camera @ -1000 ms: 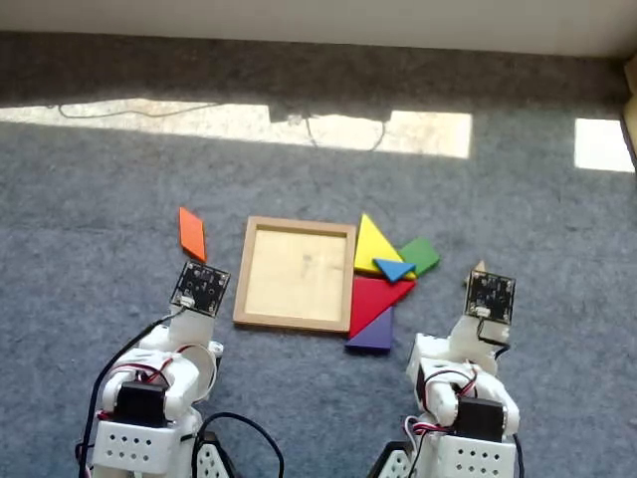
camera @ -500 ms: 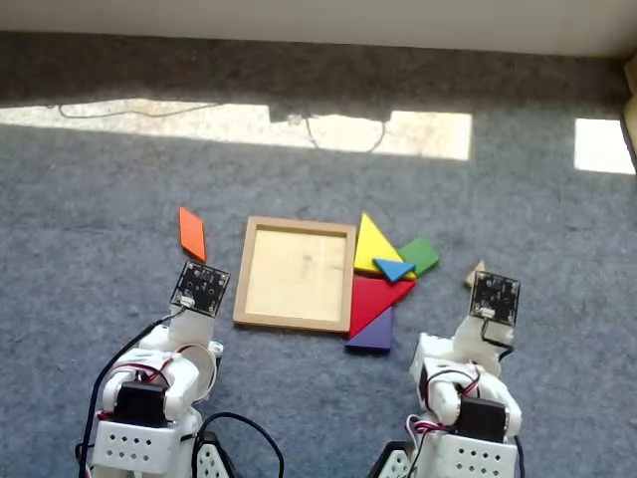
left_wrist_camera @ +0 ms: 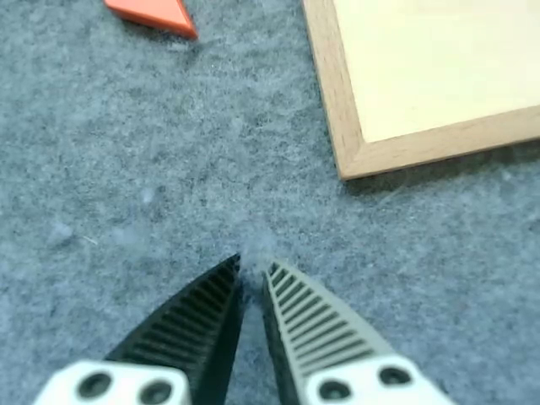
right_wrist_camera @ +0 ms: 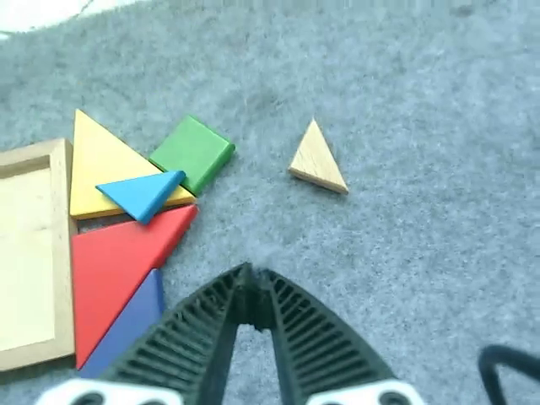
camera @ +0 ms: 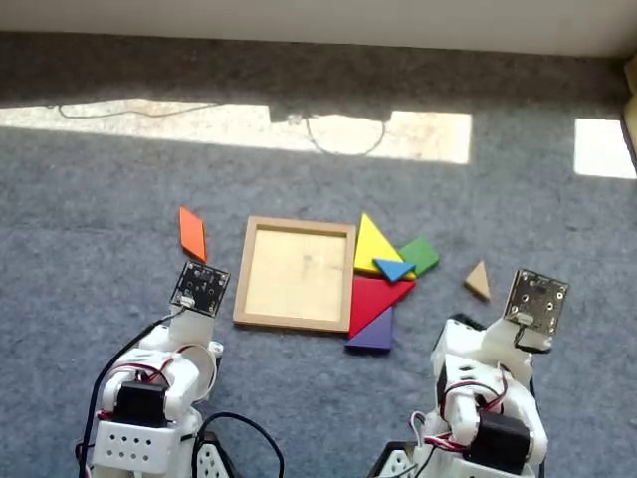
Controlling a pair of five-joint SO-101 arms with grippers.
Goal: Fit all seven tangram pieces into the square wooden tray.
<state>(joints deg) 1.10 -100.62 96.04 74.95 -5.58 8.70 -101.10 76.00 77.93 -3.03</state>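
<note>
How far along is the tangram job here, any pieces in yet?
Done: nothing; no piece lies inside the wooden tray. In hand: nothing; the left arm's jaws and the right arm's jaws are shut on nothing, over the carpet. Left: all seven, the orange parallelogram, yellow triangle, green square, blue triangle, red triangle, purple triangle and plain wooden triangle.
</note>
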